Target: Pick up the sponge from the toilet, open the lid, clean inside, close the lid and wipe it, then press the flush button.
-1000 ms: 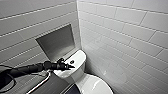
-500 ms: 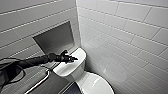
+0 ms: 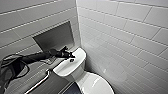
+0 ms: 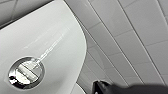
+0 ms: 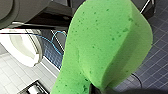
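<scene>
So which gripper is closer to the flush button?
Left. The left gripper hovers just beside the flush button on the toilet; the right gripper holds the sponge well away, above the floor.

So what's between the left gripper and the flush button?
Nothing but bare white tank top. In the head view the left gripper hangs close beside the flush button, with no object between them.

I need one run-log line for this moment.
left gripper: close to small round flush button, white ceramic toilet tank | right gripper: holding bright green sponge
</scene>
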{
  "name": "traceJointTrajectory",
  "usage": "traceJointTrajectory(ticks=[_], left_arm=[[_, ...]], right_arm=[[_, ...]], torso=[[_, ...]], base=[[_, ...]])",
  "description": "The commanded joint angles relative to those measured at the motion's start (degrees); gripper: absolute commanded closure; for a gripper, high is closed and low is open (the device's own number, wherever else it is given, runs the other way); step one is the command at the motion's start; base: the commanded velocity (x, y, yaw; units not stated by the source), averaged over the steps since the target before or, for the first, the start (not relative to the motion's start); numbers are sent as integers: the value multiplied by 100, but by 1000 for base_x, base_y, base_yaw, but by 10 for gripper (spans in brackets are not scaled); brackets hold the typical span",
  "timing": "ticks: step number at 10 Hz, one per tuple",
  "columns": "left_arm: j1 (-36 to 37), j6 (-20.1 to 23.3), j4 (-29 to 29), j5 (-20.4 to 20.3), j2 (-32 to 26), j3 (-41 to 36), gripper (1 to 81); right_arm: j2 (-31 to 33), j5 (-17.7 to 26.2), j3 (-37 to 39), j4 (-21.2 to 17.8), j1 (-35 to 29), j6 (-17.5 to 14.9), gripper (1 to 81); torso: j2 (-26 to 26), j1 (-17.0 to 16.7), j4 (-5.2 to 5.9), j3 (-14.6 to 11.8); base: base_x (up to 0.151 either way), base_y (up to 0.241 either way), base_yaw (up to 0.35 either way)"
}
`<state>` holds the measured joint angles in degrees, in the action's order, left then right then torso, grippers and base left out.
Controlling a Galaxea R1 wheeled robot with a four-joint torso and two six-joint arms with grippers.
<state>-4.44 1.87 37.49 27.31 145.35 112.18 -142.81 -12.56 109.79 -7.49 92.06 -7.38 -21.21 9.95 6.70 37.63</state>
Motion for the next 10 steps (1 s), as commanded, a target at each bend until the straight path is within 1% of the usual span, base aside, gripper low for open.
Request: traceJointTrajectory(ticks=[1, 3, 4, 5, 7, 10], left_arm=[[975, 42, -4, 442, 205, 585, 811], [975, 42, -101, 494, 328, 858, 811], [975, 42, -224, 653, 425, 1069, 811], [975, 42, -285, 767, 530, 1323, 811], [1001, 51, -409, 776, 671, 1649, 811], [1001, 51, -707, 1066, 979, 2387, 811]], right_arm=[[136, 465, -152, -51, 133, 8, 811], [136, 465, -152, -51, 150, 8, 811], [136, 465, -161, -51, 142, 8, 811], [136, 465, -161, -51, 141, 8, 811], [136, 465, -161, -51, 133, 8, 811], [110, 465, -125, -43, 151, 8, 811]], torso=[[0, 0, 0, 0], [2, 0, 0, 0], [2, 0, 0, 207], [2, 0, 0, 33], [5, 2, 0, 100], [7, 5, 0, 103]], base=[[0, 0, 0], [0, 0, 0], [0, 0, 0], [0, 0, 0], [0, 0, 0], [0, 0, 0]])
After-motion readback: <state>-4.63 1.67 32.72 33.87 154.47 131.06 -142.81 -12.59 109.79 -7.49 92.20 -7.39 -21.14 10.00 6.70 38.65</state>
